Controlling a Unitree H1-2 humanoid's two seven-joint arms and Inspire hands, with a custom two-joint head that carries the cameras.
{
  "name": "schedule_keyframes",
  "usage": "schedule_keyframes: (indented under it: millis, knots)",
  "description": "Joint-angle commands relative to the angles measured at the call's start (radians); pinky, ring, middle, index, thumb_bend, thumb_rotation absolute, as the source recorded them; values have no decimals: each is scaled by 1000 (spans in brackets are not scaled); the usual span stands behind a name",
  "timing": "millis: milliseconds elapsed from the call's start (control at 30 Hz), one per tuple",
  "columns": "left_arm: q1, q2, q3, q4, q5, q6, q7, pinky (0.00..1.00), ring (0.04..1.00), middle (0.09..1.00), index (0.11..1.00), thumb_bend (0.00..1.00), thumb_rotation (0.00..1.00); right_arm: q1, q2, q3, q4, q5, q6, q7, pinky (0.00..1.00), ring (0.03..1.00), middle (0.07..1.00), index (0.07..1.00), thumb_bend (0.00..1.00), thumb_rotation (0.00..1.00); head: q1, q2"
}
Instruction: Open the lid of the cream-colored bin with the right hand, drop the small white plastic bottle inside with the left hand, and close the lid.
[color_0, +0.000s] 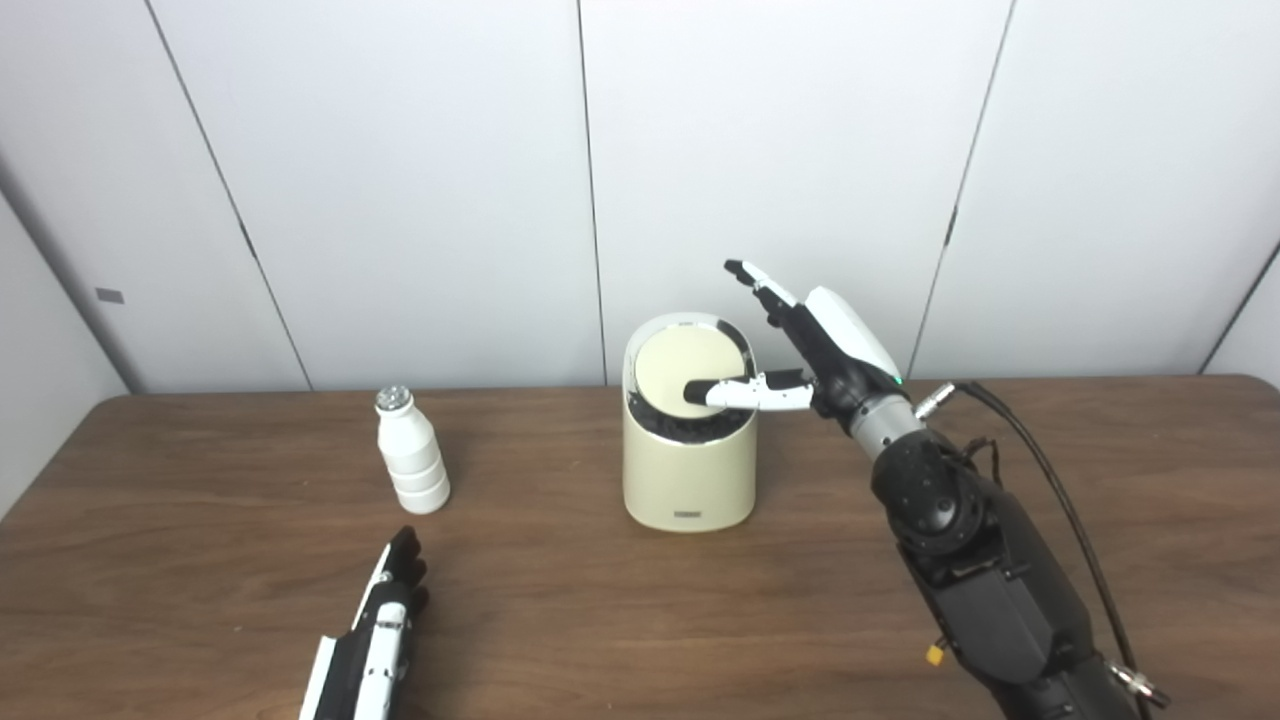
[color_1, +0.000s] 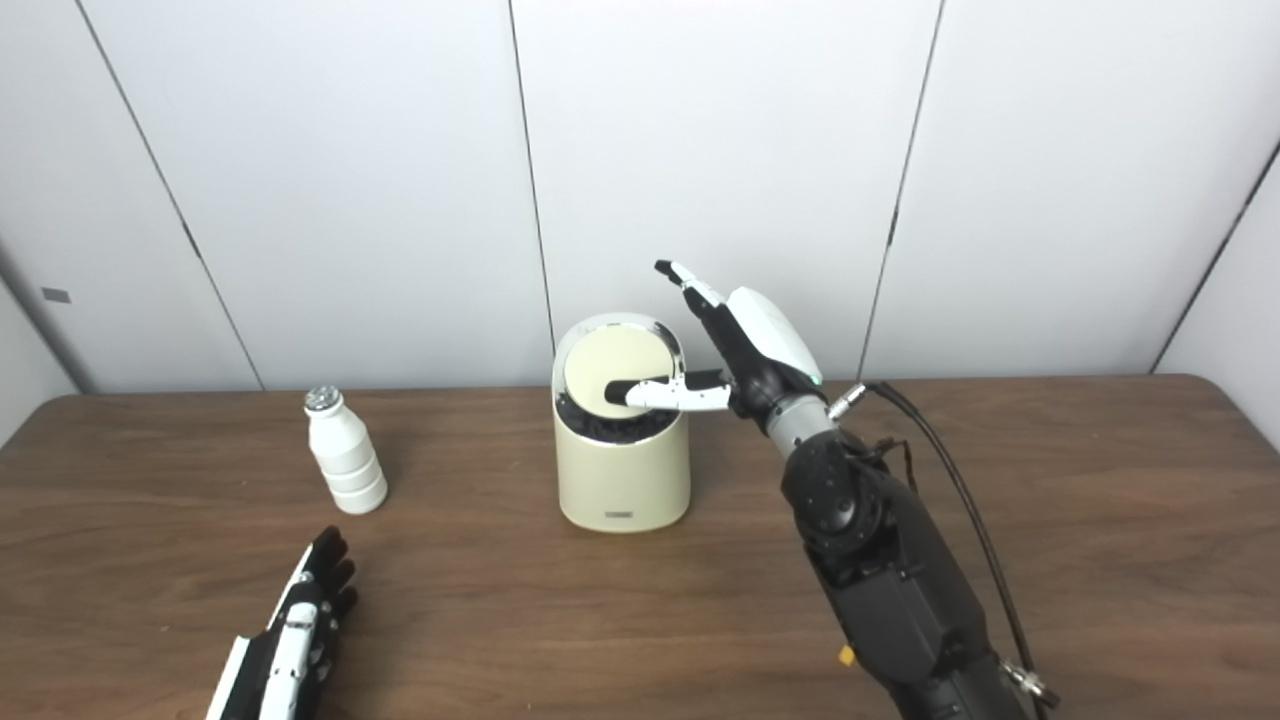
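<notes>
Fingers of right hand (color_0: 835, 345) spread, thumb pressing closed lid (color_0: 692, 365).
Advise steady push; left hand (color_0: 385, 625) open, empty, near bottle (color_0: 410, 452).

The right robot hand (color_0: 815, 345) reaches its thumb across the closed lid of the cream-colored cylindrical bin (color_0: 688, 470), blocking entry from 3 o'clock. Bare wooden bench (color_0: 560, 600) lies between the small white ribbed plastic bottle (color_0: 410, 452) at 9 o'clock and the bin.
</notes>
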Motion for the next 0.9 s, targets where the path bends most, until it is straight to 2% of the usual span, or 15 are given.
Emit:
schedule_keyframes:
  millis: [0, 133, 267, 367, 567, 867]
  knots:
    - [23, -34, -28, 55, 0, 8, -1, 1000, 1000, 1000, 1000, 163, 916, -77, -19, -8, 3, 6, -49, -21, 846, 933, 945, 937, 819, 482, 1, 6]
    - [24, -39, -31, 41, 7, 20, 3, 1000, 1000, 1000, 1000, 168, 920, -113, -43, -6, 39, 11, -49, -2, 851, 937, 951, 941, 788, 500, 3, 29]
    - [22, -38, -35, 39, 21, 22, 6, 1000, 1000, 1000, 1000, 180, 955, -142, -60, -1, 72, 15, -44, 6, 841, 932, 943, 938, 799, 507, 2, 41]
    - [22, -38, -34, 44, 16, 16, 3, 1000, 1000, 1000, 1000, 208, 881, -155, -69, 0, 91, 24, -53, 9, 844, 934, 939, 934, 810, 504, -1, 47]
    - [20, -39, -36, 40, 14, 25, 1, 1000, 1000, 1000, 1000, 223, 850, -165, -75, 1, 104, 29, -52, 6, 831, 925, 933, 928, 825, 509, -4, 56]
    - [22, -40, -41, 32, 15, 33, 1, 1000, 1000, 1000, 1000, 229, 884, -175, -67, 26, 116, 14, -52, 6, 809, 909, 927, 928, 829, 523, 1, 64]
